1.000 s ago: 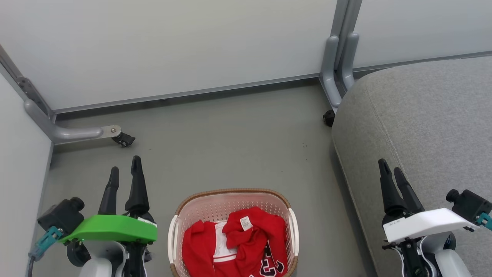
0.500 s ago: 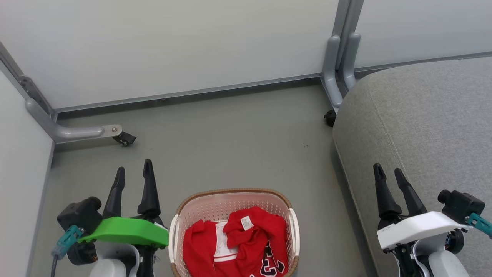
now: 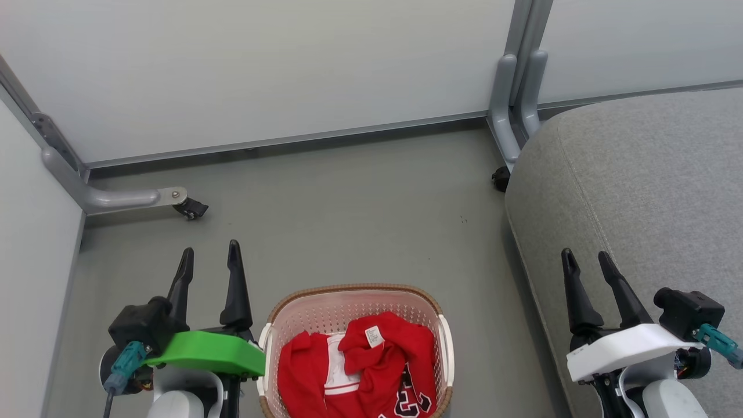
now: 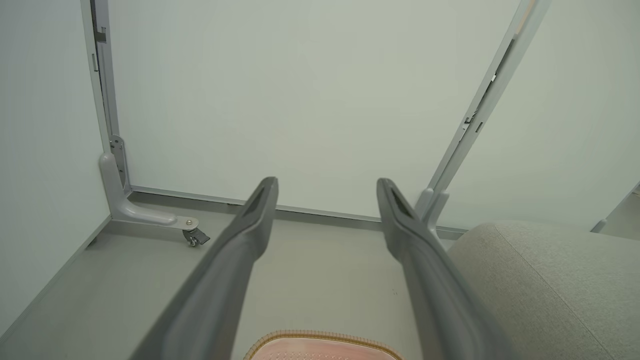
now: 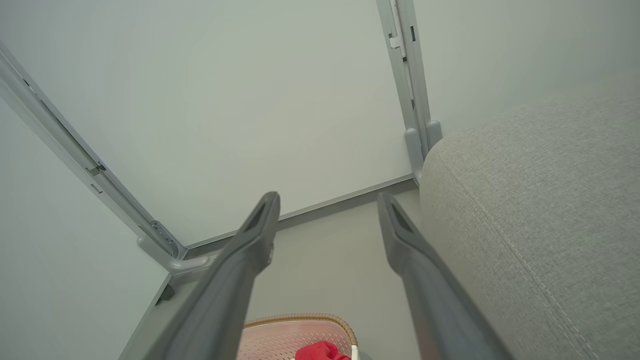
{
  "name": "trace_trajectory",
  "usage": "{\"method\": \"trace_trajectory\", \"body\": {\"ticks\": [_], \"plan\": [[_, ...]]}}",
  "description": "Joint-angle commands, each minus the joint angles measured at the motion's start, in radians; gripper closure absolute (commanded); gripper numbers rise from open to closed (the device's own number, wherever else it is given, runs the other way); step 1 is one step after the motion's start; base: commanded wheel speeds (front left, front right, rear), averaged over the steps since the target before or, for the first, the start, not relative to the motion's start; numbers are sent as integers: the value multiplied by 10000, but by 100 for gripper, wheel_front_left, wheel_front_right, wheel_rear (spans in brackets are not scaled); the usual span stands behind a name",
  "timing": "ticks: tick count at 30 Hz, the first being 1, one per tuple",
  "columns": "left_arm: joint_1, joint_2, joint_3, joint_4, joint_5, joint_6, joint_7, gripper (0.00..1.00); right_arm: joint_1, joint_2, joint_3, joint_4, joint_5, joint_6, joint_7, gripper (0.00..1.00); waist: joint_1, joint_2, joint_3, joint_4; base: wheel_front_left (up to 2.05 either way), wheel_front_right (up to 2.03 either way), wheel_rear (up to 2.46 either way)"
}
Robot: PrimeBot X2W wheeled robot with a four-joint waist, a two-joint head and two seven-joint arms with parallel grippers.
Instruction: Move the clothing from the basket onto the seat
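The cream basket [image 3: 354, 291] with a brown rim stands on the floor at the bottom middle of the head view. Inside lie the red clothing pieces: a jersey [image 3: 395, 371] with a white tag and dark numerals, over a garment with white stripes [image 3: 307, 377]. The grey seat [image 3: 638, 191] fills the right side. My left gripper [image 3: 210, 258] hovers open just left of the basket, nothing between its fingers. My right gripper [image 3: 586, 261] is open over the seat's front edge. The basket rim [image 4: 320, 337] peeks in at the bottom of the left wrist view, and red fabric [image 5: 320, 351] shows in the right wrist view.
Pale partition panels stand behind and to the left. A grey panel foot with a castor [image 3: 188, 207] rests on the floor at the left. Another post foot and castor [image 3: 500, 174] sit beside the seat's far corner. Grey floor lies between basket and panels.
My left gripper has shifted right toward the basket and turned a little. My right gripper has also turned a little and moved slightly left. Clothing and basket lie as before.
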Motion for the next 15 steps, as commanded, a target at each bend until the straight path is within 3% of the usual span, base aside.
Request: {"method": "trace_trajectory", "body": {"ticks": [1, 15], "plan": [[61, 82, -54, -43, 267, 32, -85, 0, 37, -63, -48, -83, -292, 3, -91, 0, 0, 0, -4, 4, 0, 0, 0], [91, 88, -293, 18, 1371, 152, -388, 0, 85, -73, -211, 8, -1671, 2, -395, 0, 0, 0, -13, 46, 0, 0, 0]]}}
